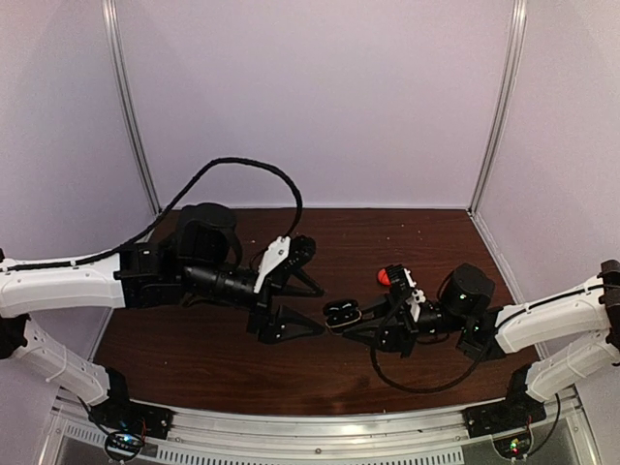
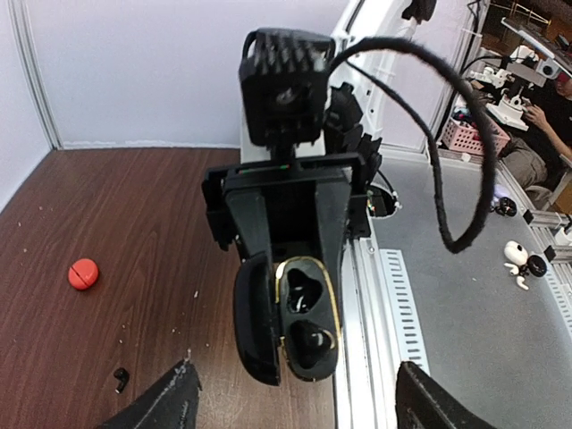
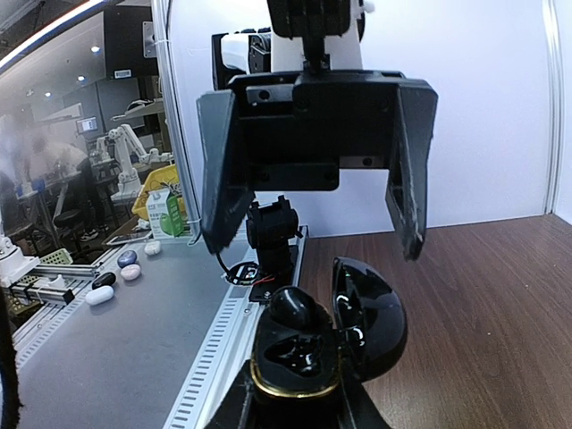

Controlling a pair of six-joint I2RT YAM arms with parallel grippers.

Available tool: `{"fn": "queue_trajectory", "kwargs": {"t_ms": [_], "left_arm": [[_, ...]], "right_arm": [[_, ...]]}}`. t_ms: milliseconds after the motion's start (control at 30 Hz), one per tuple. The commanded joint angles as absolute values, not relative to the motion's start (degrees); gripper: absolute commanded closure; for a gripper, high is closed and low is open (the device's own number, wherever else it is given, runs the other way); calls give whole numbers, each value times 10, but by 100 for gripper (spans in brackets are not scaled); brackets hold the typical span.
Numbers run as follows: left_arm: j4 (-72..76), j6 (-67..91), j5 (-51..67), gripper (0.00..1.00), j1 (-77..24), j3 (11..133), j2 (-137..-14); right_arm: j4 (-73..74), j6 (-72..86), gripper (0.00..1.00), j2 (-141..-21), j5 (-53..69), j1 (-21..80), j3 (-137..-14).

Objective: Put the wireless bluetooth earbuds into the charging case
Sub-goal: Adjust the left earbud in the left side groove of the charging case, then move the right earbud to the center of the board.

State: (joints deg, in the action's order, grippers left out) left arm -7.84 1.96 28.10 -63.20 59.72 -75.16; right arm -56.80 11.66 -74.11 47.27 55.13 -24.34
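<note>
Where the two arms meet high over the dark wooden table (image 1: pixel 194 358), the right gripper (image 1: pixel 356 320) is pressed together on the base of the black charging case (image 3: pixel 295 375), holding it upright with its gold rim showing. Its lid (image 3: pixel 368 313) stands swung open to one side. A glossy black rounded lump (image 3: pixel 298 308) sits in the well farther from the right wrist; whether this is a seated earbud cannot be told. Just beyond the case, the left gripper (image 1: pixel 320 311) faces it with its fingers (image 3: pixel 219 179) spread wide, apart from the case. Farther off on the table, a tiny black earbud (image 2: pixel 119 379) lies loose. Past it, well apart from the held case, rests a small red rounded case (image 2: pixel 82 273), closed.
</note>
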Motion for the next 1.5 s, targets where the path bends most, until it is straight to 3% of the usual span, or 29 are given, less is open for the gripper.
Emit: {"fn": "queue_trajectory", "kwargs": {"t_ms": [0, 300, 500, 600, 800, 967, 1467], "left_arm": [[-17, -6, 295, 23, -629, 595, -721], [-26, 79, 194, 31, -557, 639, -768], [-177, 73, 166, 34, -494, 734, -890], [-247, 39, 161, 35, -491, 796, -972], [-366, -15, 204, 45, -491, 943, -1132], [-418, -47, 202, 45, -496, 1040, -1229], [-492, -89, 119, 47, -532, 1198, -1386]], "right_arm": [[-584, 104, 100, -719, 452, 547, -237], [-538, 113, 100, -661, 394, 513, -221], [-484, 139, 100, -586, 347, 461, -191], [-465, 152, 100, -554, 335, 436, -177], [-423, 147, 100, -495, 344, 423, -170], [-392, 123, 100, -479, 355, 423, -171], [-374, 115, 100, -497, 386, 423, -186]]}}
